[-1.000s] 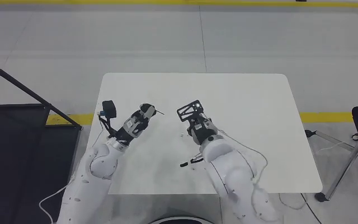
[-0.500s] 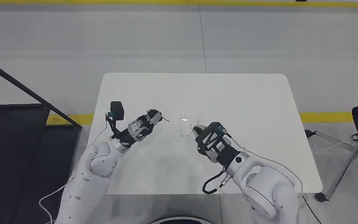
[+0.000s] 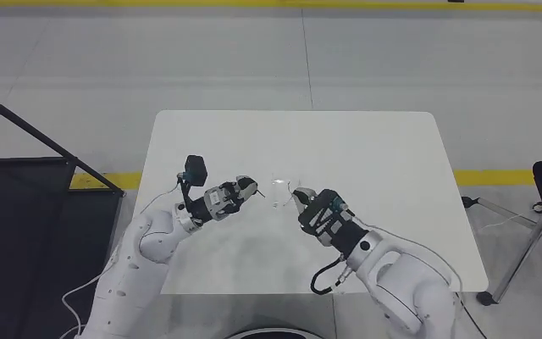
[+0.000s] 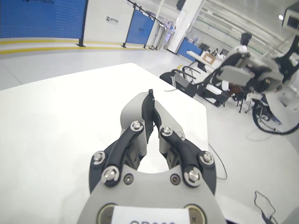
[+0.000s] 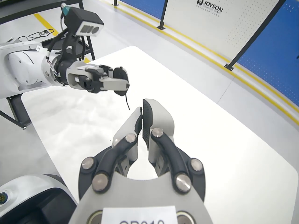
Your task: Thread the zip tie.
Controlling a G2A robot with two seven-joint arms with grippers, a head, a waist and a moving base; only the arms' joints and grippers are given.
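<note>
A thin black zip tie [image 5: 127, 102] hangs from my left gripper [image 5: 123, 81], which is shut on it above the white table [image 5: 210, 141]. In the top view the tie's tip [image 3: 261, 195] pokes out of the left gripper [image 3: 247, 187] toward the right gripper [image 3: 300, 200]. My right gripper [image 5: 143, 108] is shut just short of the tie's free end, with a small gap and nothing visible between its pads. In the left wrist view the left gripper [image 4: 150, 96] has its black pads pressed together.
The white table [image 3: 381, 169] has rounded corners and bare surface around both grippers, save for a clear plastic item between them. A black metal frame [image 3: 34, 136] stands off its left edge. Chairs and equipment [image 4: 245, 75] sit on the floor beyond the table's far corner.
The left gripper has moved toward the table's middle with the tie. The right gripper has drawn back toward the near edge and turned, so the two now nearly meet.
</note>
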